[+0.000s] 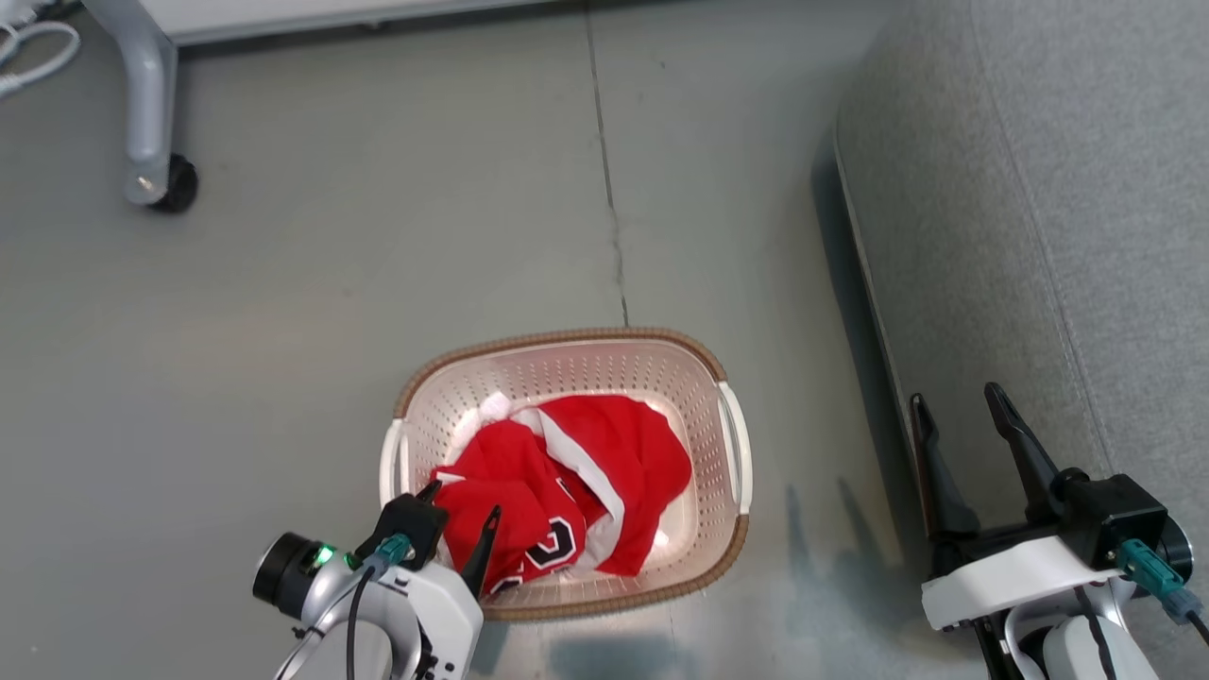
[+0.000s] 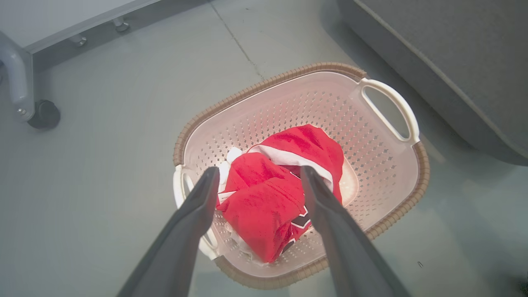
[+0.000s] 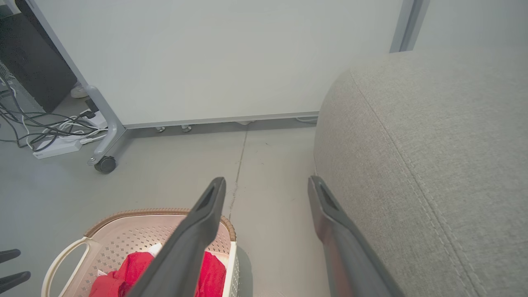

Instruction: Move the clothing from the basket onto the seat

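So, basically nothing has been moved over yet. Closest in, the left gripper (image 2: 260, 171) has its two fingers spread wide and nothing between them. It hangs over the near-left end of the basket (image 1: 567, 336), pointed down at the pile. From the left wrist view the fingers straddle the heap, but I honestly can't tell if the tips touch the fabric or sit just above it. The right gripper (image 1: 956, 397) is spread and empty too, off to the right beside the front edge of the seat (image 1: 1086, 236), well apart from the basket.

The red clothing (image 1: 567, 482) is all bunched up on the basket floor, with white trim bands showing and a dark number printed on one fold. Could be one garment or several, too crumpled to say.

The grey seat cushion has no fabric on the part I can see, just stitched seams. Further back there's bare grey floor (image 1: 378, 283) with a crack running up it, and a caster wheel (image 1: 177, 184) on a metal frame leg.

My read: the very first grab is still to come, and the lift, carry and drop onto the seat are all left to do.
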You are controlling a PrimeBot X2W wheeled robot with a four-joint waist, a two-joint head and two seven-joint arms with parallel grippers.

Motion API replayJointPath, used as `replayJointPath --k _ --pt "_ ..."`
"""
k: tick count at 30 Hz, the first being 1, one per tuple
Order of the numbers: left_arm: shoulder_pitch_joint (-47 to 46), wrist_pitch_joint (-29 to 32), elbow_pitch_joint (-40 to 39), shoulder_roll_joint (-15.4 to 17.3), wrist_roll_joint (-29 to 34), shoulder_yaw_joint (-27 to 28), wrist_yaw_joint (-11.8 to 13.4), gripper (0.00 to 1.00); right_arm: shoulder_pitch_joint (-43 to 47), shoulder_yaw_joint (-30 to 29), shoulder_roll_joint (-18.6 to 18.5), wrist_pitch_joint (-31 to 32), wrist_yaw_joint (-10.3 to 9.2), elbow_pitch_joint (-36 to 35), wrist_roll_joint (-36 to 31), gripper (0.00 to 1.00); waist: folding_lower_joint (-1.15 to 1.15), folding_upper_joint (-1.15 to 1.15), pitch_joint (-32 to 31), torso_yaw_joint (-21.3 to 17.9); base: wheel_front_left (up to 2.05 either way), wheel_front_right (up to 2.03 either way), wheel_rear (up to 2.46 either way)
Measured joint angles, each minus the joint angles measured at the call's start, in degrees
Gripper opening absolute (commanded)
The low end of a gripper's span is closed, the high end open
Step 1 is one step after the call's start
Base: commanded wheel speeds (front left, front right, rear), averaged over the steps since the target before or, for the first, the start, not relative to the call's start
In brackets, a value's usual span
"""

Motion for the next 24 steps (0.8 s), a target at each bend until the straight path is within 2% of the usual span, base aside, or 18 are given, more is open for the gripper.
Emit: replayJointPath --k 13,24 --pt "-15.2 0.5 16.9 0.2 4.3 -5.1 -0.5 1.0 -2.7 3.2 0.0 0.0 0.01 -3.2 0.6 1.0 0.0 0.0 12.1 -3.4 0.0 0.0 0.0" --pt "-22.3 1.7 20.1 1.7 7.9 -10.5 -2.1 1.0 -4.8 5.9 0.0 0.0 0.01 -6.2 2.2 1.0 0.0 0.0 19.8 -6.7 0.0 0.0 0.0"
